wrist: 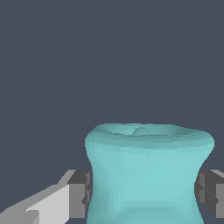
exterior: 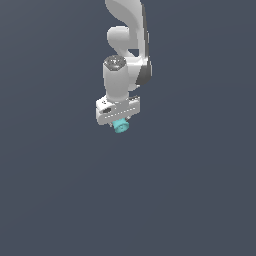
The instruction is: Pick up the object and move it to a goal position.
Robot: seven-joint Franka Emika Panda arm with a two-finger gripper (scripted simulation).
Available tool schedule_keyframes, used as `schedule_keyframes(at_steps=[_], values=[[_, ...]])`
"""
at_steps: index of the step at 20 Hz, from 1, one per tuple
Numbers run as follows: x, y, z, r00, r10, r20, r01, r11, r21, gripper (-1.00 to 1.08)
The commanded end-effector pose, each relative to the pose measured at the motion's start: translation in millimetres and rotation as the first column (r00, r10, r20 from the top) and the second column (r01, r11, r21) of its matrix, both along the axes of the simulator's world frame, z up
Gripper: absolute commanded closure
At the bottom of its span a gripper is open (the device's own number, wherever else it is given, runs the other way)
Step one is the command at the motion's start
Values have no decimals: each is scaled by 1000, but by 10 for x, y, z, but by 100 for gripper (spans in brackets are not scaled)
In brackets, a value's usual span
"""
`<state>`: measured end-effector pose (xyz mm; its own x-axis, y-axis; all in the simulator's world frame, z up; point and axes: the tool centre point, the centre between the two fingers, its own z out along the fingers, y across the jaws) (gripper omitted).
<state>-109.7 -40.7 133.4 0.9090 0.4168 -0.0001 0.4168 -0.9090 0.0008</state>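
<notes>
The object is a small teal short cylinder with a ring-like end, poking out just below the white gripper in the exterior view. In the wrist view the object fills the lower middle, waisted in shape with a flared rim. Dark grey fingertips press against its two sides, so the gripper is shut on it. The lower part of the object is cut off by the frame edge.
The white arm comes down from the top of the exterior view. Around it lies only a plain dark grey-blue surface, with no other objects and no visible goal marker.
</notes>
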Motion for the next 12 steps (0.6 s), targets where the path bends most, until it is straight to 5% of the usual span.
schedule_keyframes(at_steps=[1, 12], values=[[-16, 11, 246, 1000, 0, 1, 0, 1000, 0, 108], [-77, 61, 1365, 1000, 1, 0, -1, 1000, 1, 108]])
